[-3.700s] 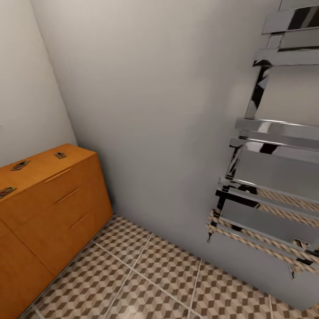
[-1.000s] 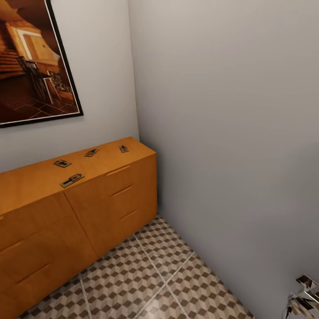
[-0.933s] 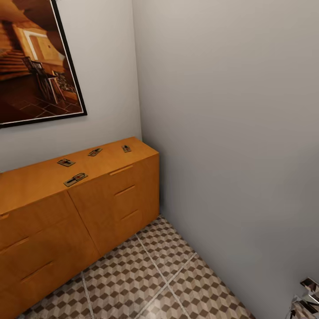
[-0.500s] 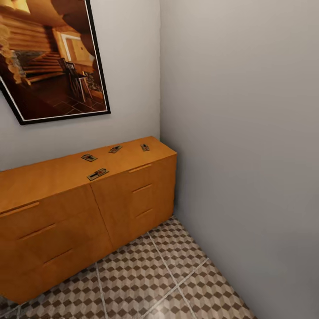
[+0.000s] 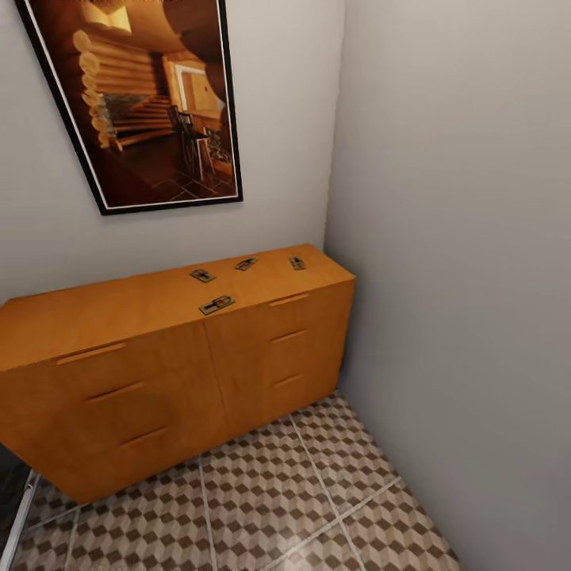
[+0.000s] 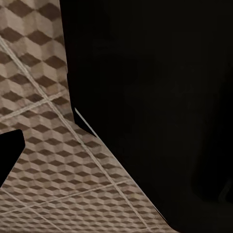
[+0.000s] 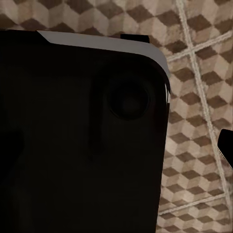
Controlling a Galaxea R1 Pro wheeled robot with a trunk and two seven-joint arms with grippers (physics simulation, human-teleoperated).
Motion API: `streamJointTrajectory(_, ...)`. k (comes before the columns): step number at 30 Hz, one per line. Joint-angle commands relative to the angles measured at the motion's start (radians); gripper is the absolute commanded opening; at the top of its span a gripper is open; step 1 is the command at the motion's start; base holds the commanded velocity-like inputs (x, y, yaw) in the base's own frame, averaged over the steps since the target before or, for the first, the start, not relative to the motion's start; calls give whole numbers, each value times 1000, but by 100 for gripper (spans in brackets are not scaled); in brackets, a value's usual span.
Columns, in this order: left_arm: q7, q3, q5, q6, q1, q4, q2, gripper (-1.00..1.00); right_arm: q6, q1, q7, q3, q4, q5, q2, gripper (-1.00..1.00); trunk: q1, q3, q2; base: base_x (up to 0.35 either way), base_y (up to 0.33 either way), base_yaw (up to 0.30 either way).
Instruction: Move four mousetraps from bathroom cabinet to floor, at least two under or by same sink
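I've got the head view on a bathroom corner. Far left, a framed picture [image 5: 147, 99] of a log-cabin interior hangs on the wall above the cabinet [image 5: 159, 381], an orange wood unit with drawer fronts, standing on the bathroom floor [image 5: 270, 500]. All four mousetraps lie on the cabinet top, toward its right half. Left to right: one mousetrap [image 5: 202, 275] further back, a second mousetrap [image 5: 216, 304] close to the front edge, a third mousetrap [image 5: 246, 264] near the back, and a fourth mousetrap [image 5: 297, 263] near the right end. They sit apart from each other, none touching. Right of the cabinet a plain grey wall [image 5: 460, 277] closes the corner, the cabinet's right end right beside it. Cube-pattern tiles run in front of the cabinet.

Left wrist view: a big black robot body part [image 6: 155, 111] blocks most of the frame, cube tiles beside it. Right wrist view: another dark block of robot body [image 7: 80, 136] in front, tiles around it. I can't tell either gripper's opening, left or right; the fingers aren't clear, so I can't place the traps relative to a gripper.
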Motion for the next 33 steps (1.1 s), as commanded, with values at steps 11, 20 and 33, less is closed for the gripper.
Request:
streamJointTrajectory(11, 0, 0, 0, -1, 1, -2, 0, 100, -3, -1, 0, 3, 0, 1, -2, 100, 0, -1, 0, 0, 0, 179)
streamJointTrajectory(20, 0, 0, 0, -1, 1, -2, -1, 100, -2, -1, 1, 3, 0, 1, -3, 100, 0, -1, 0, 0, 0, 12)
streamJointTrajectory(33, 0, -1, 0, -1, 1, -2, -4, 100, -30, -1, 2, 6, -3, 3, -3, 100, 0, -1, 0, 0, 0, 0)
